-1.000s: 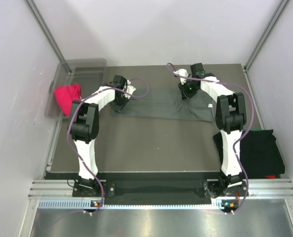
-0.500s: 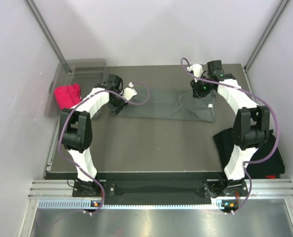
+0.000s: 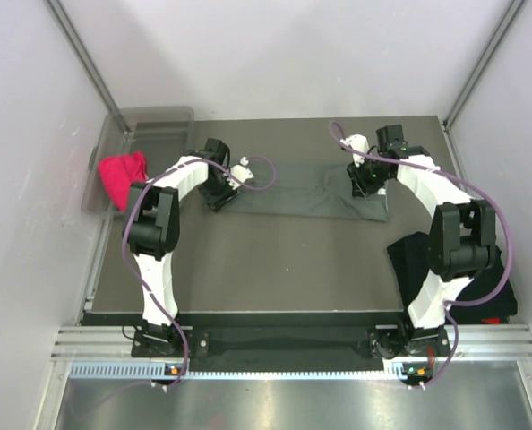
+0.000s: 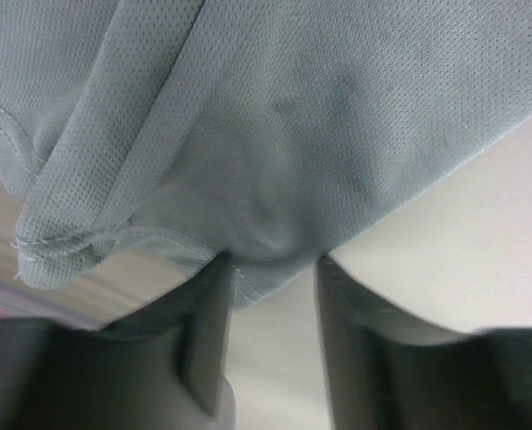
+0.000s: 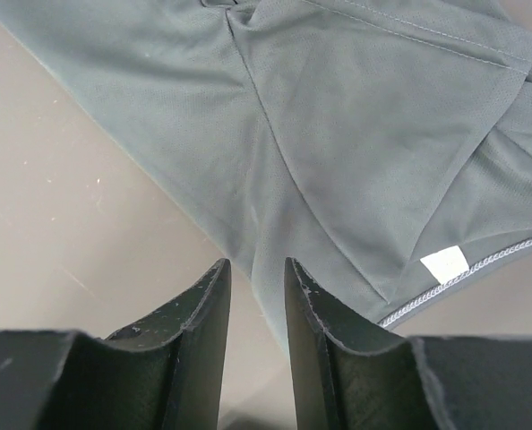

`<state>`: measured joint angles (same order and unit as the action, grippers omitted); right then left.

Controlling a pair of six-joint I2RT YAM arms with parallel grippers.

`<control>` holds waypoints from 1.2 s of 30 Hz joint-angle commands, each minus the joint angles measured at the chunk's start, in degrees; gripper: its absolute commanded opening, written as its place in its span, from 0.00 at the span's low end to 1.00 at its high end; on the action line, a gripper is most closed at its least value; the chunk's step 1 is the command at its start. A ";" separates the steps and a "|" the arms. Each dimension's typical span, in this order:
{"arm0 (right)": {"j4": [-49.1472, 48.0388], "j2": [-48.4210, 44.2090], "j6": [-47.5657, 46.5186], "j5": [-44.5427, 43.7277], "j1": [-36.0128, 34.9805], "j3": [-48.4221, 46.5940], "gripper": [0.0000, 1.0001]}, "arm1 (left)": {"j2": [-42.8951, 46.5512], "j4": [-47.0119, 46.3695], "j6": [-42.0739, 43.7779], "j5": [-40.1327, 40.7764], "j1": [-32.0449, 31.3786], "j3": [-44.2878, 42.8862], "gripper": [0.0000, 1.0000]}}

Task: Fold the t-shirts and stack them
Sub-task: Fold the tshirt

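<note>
The dark grey t-shirt (image 3: 302,188) lies as a long folded strip across the far middle of the table. My left gripper (image 3: 219,193) is at its left end, jaws apart, with the hem (image 4: 248,278) reaching between the fingertips (image 4: 203,313). My right gripper (image 3: 364,184) is at its right end, jaws slightly apart over the shirt's edge (image 5: 266,224). The white neck label (image 5: 445,263) lies just right of the right gripper (image 5: 255,264). Folded black t-shirts (image 3: 472,269) sit at the table's right edge, partly behind the right arm.
A clear plastic bin (image 3: 158,121) stands at the far left corner, with a red cloth (image 3: 123,175) hanging at its near end. Grey walls and metal posts enclose the table on three sides.
The right gripper rose and moved outward, while the left gripper barely moved. The shirt now lies flatter and further toward the back.
</note>
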<state>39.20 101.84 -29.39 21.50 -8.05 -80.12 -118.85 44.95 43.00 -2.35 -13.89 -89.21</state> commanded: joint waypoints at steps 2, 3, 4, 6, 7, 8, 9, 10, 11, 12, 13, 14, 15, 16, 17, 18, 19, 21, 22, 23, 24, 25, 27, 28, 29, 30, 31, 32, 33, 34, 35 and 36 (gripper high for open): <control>-0.79 -3.32 -0.32 1.18 0.49 0.49 0.32 | -1.91 1.10 0.59 -0.47 0.18 -1.84 0.39; -0.88 -3.40 -0.32 0.57 0.50 0.57 0.32 | -2.26 1.80 0.76 -0.55 0.18 -2.02 0.32; -0.79 -3.32 -0.58 -1.44 0.58 0.66 0.32 | -2.35 2.51 1.03 -0.72 0.18 -2.20 0.22; -0.88 -3.06 -0.85 -4.17 1.02 0.49 0.32 | -2.18 4.97 1.47 -0.90 0.18 -2.11 0.00; -1.23 -2.88 -0.50 -6.53 2.15 0.05 0.32 | -1.66 5.67 1.38 -1.08 0.18 -2.02 0.00; -1.32 -1.75 -0.24 -7.42 2.95 -0.73 0.33 | -1.22 6.72 1.38 -1.43 0.18 -1.85 0.00; -0.88 -0.95 0.12 -7.96 3.91 -1.61 0.34 | -0.25 7.34 1.38 -2.39 0.09 -1.50 0.00; 0.34 0.10 0.82 -8.05 5.92 -4.32 0.35 | 0.28 7.69 1.29 -2.57 0.00 -1.23 0.00; 1.13 2.46 1.26 -7.96 6.81 -5.74 0.36 | 0.63 7.96 0.86 -2.66 -0.17 -0.88 0.00; 2.10 3.70 1.44 -7.96 7.61 -7.23 0.37 | 1.77 8.57 0.51 -2.66 -0.26 -0.18 0.00; 3.76 5.19 1.35 -8.57 8.22 -10.12 0.38 | 2.30 8.84 0.24 -3.01 -0.43 0.17 0.00; 4.56 7.73 1.44 -8.75 9.62 -11.54 0.38 | 2.91 9.19 -0.28 -3.36 -0.61 0.78 0.00; 5.35 8.98 1.44 -9.01 9.98 -13.47 0.39 | 4.40 9.45 -0.72 -3.97 -0.96 1.92 0.00; 6.06 10.90 1.44 -9.10 10.42 -14.27 0.39 | 5.02 9.80 -1.34 -4.24 -1.14 2.54 0.00; 6.15 11.88 1.70 -9.10 10.69 -14.89 0.40 | 5.72 9.98 -1.52 -4.50 -1.40 3.16 0.00; 6.33 12.76 1.88 -9.10 10.78 -16.02 0.42 | 7.30 10.24 -1.78 -4.77 -2.10 4.56 0.00; 7.02 14.42 1.96 -8.58 10.95 -16.64 0.42 | 8.01 10.16 -2.22 -4.68 -2.54 5.27 0.00; 8.69 16.19 2.49 -8.23 11.13 -18.57 0.43 | 9.85 10.16 -2.66 -4.59 -3.59 7.11 0.00; 9.13 17.76 2.75 -7.44 11.22 -19.11 0.44 | 10.30 10.25 -3.01 -4.42 -3.86 7.47 0.00; 9.49 18.21 2.93 -6.74 11.39 -19.55 0.44 | 10.65 10.25 -3.19 -4.33 -4.12 7.82 0.00; 9.58 18.48 3.45 -5.86 11.57 -19.81 0.45 | 11.26 10.16 -3.19 -4.33 -4.30 8.43 0.00; 9.58 19.09 3.63 -4.02 12.00 -19.90 0.46 | 11.44 10.07 -3.36 -4.33 -4.39 8.79 0.00; 9.75 19.62 4.77 -1.73 12.80 -20.60 0.47 | 11.45 9.89 -3.54 -4.24 -4.57 9.23 0.00; 9.75 20.23 5.04 -1.11 12.97 -20.95 0.47 | 11.27 9.98 -3.80 -4.24 -4.57 9.32 0.00; 9.93 20.67 5.21 -0.76 13.15 -21.22 0.49 | 11.18 9.98 -3.89 -4.33 -4.65 9.32 0.00; 10.28 21.03 5.22 -0.67 13.24 -21.74 0.51 | 10.92 9.98 -3.98 -4.33 -4.83 9.32 0.00; 10.37 21.81 5.22 -0.93 13.24 -21.92 0.52 | 10.92 10.07 -4.24 -4.42 -4.83 9.40 0.00; 10.54 22.17 5.13 -0.84 13.24 -22.10 0.53 | 10.83 9.98 -4.33 -4.50 -5.09 9.32 0.00; 10.63 22.43 5.04 -1.10 13.24 -22.54 0.54 | 10.83 9.98 -4.42 -4.51 -5.36 9.32 0.00; 10.72 23.31 5.04 -1.37 13.24 -22.89 0.55 | 10.83 9.98 -4.59 -4.59 -5.44 9.32 0.00; 10.72 24.44 5.30 -1.98 13.24 -23.33 0.56 | 10.92 10.07 -4.77 -4.42 -5.79 9.40 0.00; 10.81 25.07 5.30 -1.98 13.24 -24.11 0.56 | 10.83 10.07 -4.77 -4.42 -5.97 9.58 0.00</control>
<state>49.47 124.27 -25.15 18.70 4.78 -100.82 -109.86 53.63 38.87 -5.37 -19.07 -80.01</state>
